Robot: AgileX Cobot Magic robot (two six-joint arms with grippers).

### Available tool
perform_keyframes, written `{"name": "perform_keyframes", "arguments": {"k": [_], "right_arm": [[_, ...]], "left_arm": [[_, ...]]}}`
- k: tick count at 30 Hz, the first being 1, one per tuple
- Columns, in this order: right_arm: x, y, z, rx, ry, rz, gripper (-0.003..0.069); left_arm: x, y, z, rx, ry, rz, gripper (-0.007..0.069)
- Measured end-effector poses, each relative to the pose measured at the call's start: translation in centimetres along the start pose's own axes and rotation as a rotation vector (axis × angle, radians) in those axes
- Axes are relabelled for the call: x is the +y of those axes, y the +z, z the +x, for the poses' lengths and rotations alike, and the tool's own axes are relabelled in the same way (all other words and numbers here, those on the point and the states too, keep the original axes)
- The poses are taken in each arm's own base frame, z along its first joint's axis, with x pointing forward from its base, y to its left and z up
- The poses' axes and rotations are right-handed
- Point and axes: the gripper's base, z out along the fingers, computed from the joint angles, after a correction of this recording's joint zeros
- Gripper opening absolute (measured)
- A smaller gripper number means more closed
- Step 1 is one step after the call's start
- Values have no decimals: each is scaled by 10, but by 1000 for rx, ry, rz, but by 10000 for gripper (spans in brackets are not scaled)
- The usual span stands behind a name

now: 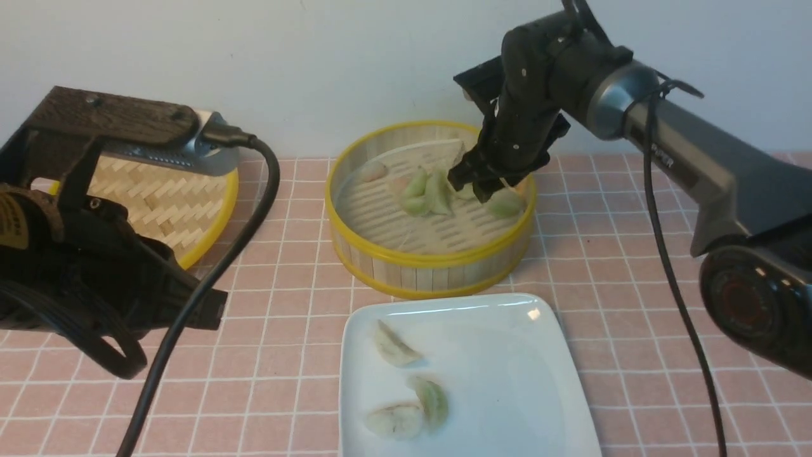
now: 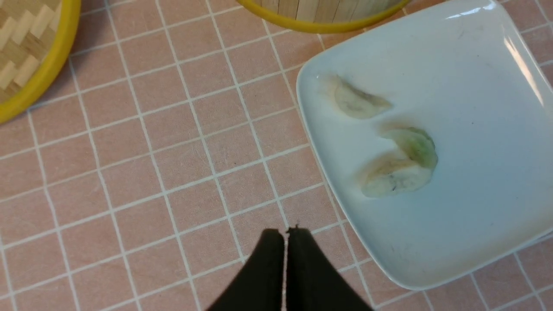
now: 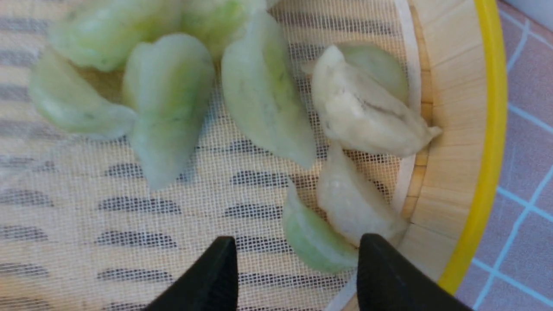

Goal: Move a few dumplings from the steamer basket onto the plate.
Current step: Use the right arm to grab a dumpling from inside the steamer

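Note:
The steamer basket (image 1: 431, 260) stands mid-table and holds several dumplings (image 1: 431, 193) on a mesh liner. My right gripper (image 1: 472, 184) reaches down into its right side. In the right wrist view the right gripper (image 3: 299, 239) is open, with a small green dumpling (image 3: 311, 246) between its fingers, close to one finger and apart from the other. A cream dumpling (image 3: 354, 207) lies beside it by the basket wall (image 3: 449, 129). The white plate (image 1: 507, 368) in front carries three dumplings (image 1: 394, 346). My left gripper (image 2: 286, 231) is shut and empty, over the tablecloth beside the plate (image 2: 475, 129).
The flat woven lid (image 1: 165, 197) with a yellow rim lies at the back left, behind my left arm (image 1: 95, 254). A black cable (image 1: 209, 279) hangs from each of my wrists, in front of the pink checked tablecloth. A white wall stands close behind the basket.

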Motion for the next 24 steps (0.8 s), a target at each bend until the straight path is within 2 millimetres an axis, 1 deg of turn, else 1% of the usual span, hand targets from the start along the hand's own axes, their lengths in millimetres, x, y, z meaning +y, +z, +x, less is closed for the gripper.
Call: {"name": "perform_keyframes", "arguments": {"k": [6, 8, 11, 14, 17, 20, 22, 24], "right_arm": [[0, 24, 6, 44, -23, 31, 349], [-1, 28, 7, 49, -31, 44, 349], [-1, 29, 7, 49, -31, 45, 348], [-1, 29, 7, 50, -42, 43, 325], [-2, 29, 6, 44, -77, 37, 188], [2, 24, 2, 23, -79, -29, 52], [6, 22, -1, 3, -62, -76, 15], [11, 16, -5, -23, -41, -127, -6]], "left_arm": [[0, 0, 0, 1, 10, 0, -6], [0, 0, 0, 2, 11, 0, -6], [0, 0, 0, 2, 11, 0, -6], [0, 0, 0, 3, 11, 0, -6], [0, 0, 0, 4, 11, -1, -6], [0, 0, 0, 4, 11, -1, -6], [0, 0, 0, 4, 11, -1, -6], [0, 0, 0, 4, 11, -1, -6]]}}
